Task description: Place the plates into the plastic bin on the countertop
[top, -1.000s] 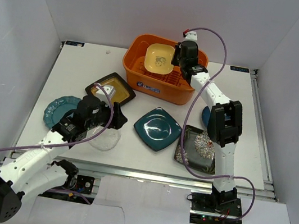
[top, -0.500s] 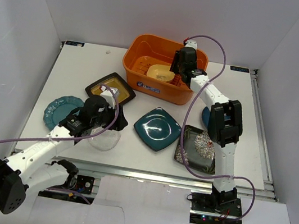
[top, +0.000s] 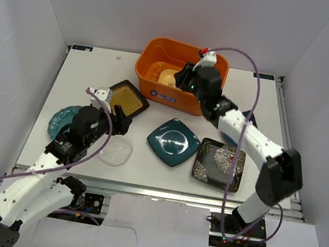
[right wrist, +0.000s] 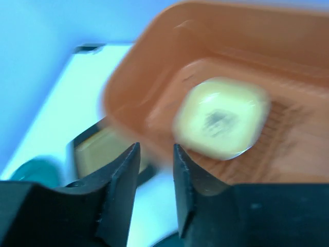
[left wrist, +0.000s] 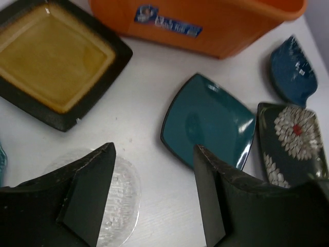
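My left gripper (left wrist: pixel 153 154) hangs wide and empty near the clear glass plate (left wrist: pixel 123 200). The orange bin (top: pixel 145 70) holds the yellow plate (right wrist: pixel 221 118), blurred in my right wrist view. My right gripper (right wrist: pixel 155 152) is narrowly parted and empty. Only my left wrist plainly shows the dark blue plate (left wrist: pixel 293 72); overhead, my right arm hides most of it.

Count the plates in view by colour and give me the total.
Yellow: 1, the yellow plate, lying in the plastic bin
Teal: 2, the teal square plate and the teal scalloped plate
Dark blue: 1, the dark blue plate
Black floral: 1, the black floral plate
Black-rimmed amber: 1, the amber plate
Clear glass: 1, the clear glass plate
Total: 7
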